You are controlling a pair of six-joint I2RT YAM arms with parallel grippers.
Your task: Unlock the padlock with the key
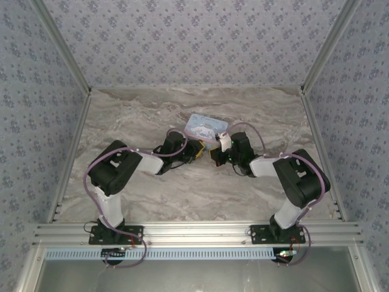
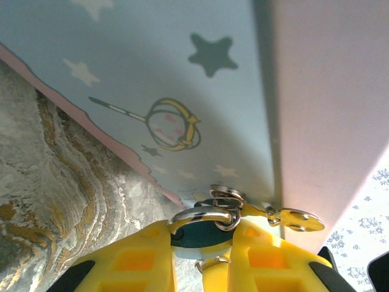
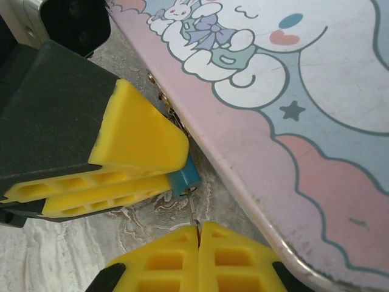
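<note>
The padlock (image 2: 201, 236) is a tiny teal block with a silver shackle (image 2: 200, 214), and my left gripper (image 2: 202, 242) is shut on its body. In the right wrist view the padlock (image 3: 185, 176) pokes out from the left gripper's yellow fingers (image 3: 137, 143). My right gripper (image 3: 199, 234) is shut on the thin key (image 3: 192, 208), whose tip meets the padlock's end face. How deep it sits I cannot tell. From above, the left gripper (image 1: 197, 150) and right gripper (image 1: 214, 156) meet tip to tip at mid-table.
A light-blue cartoon tin (image 1: 205, 126) lies just behind both grippers, close to the padlock, and its edge (image 3: 255, 201) runs right beside the key. Small rings and a brass key (image 2: 298, 220) hang from the shackle. Marbled tabletop (image 1: 200, 194) stretches in front; patterned walls enclose three sides.
</note>
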